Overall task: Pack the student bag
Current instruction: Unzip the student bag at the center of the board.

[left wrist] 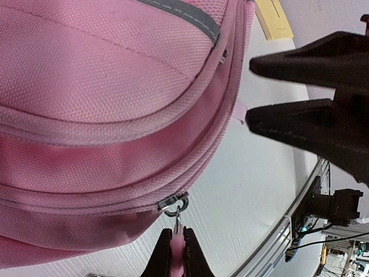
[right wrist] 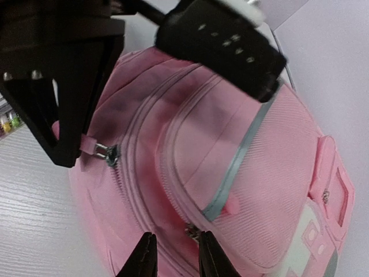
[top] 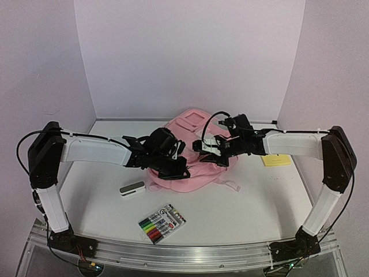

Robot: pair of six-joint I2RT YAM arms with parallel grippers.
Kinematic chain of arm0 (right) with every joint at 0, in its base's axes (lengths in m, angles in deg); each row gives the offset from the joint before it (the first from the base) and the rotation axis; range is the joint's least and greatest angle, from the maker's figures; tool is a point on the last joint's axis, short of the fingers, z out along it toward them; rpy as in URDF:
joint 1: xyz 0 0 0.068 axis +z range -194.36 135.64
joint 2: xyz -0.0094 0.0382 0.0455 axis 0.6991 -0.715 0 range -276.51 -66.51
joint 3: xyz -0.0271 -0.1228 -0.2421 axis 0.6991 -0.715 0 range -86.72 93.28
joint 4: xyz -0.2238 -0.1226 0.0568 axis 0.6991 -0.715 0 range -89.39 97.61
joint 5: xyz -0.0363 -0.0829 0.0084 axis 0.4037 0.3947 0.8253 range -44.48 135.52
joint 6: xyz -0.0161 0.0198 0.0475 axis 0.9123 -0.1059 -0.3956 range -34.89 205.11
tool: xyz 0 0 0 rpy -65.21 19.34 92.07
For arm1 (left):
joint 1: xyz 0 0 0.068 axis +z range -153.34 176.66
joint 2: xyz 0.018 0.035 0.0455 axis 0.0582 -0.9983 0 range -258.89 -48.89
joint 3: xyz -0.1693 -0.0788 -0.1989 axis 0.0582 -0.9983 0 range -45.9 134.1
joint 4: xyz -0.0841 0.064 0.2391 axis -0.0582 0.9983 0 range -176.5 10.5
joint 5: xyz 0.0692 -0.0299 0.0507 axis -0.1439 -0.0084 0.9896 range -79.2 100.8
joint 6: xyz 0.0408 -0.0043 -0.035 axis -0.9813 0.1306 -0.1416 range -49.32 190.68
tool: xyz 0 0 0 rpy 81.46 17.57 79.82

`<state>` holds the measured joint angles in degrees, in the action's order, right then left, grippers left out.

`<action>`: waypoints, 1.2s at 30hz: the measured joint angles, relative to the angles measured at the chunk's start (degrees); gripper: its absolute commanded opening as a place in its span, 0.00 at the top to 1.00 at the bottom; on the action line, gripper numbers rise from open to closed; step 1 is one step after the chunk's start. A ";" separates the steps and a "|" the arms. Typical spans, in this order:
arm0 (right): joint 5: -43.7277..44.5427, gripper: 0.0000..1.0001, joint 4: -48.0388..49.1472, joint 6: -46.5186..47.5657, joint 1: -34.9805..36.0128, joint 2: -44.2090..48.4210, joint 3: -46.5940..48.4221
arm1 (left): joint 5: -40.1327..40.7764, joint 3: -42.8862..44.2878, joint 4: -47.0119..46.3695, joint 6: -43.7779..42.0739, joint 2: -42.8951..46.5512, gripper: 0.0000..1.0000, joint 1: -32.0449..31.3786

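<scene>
the student bag (top: 193,176) lies flat mid-surface, top end toward the front edge, both arms reaching in over its near half. the left hand (left wrist: 177,232) is clamped tight on the pink pull tab (left wrist: 177,245) of a zip slider (left wrist: 173,203) at the bag's outer seam. we judge this grip is there to run the main zip open so things can go in. the right hand (right wrist: 177,236) has its fingers apart, tips set either side of a second slider (right wrist: 192,232) on the next zip line. we cannot tell if they touch it. it reads to us as either a brace on the fabric or a reach for that slider. no compartment looks open yet in either wrist view, so packing proper seems not yet begun. the two hands sit close together over the bag and need care not to cross. edges: the back wall is just behind the bag, and the side walls stand well apart from it. a yellow pad (top: 275,160) lies to the right. a small white-and-black item (top: 132,188) and a marker pack (top: 162,223) lie near front left. the bare surface (top: 253,202) at front right gives the freest room for a pull.
</scene>
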<state>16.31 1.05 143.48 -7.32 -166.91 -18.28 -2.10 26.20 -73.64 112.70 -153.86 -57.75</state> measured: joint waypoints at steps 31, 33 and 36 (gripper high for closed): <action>3.59 1.00 1.87 3.70 0.08 -0.81 -2.43 | 3.61 -3.70 3.44 -0.23 5.12 1.00 4.02; 2.04 1.00 2.02 4.42 -1.44 0.97 -3.75 | 4.51 -4.45 3.94 -0.55 6.84 1.00 5.73; -0.64 1.00 1.54 5.53 -3.92 2.59 -4.51 | 5.93 -5.11 4.73 -1.40 8.54 1.00 7.70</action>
<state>15.67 2.59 149.01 -11.24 -164.32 -22.79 3.83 21.08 -68.91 111.30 -145.32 -50.05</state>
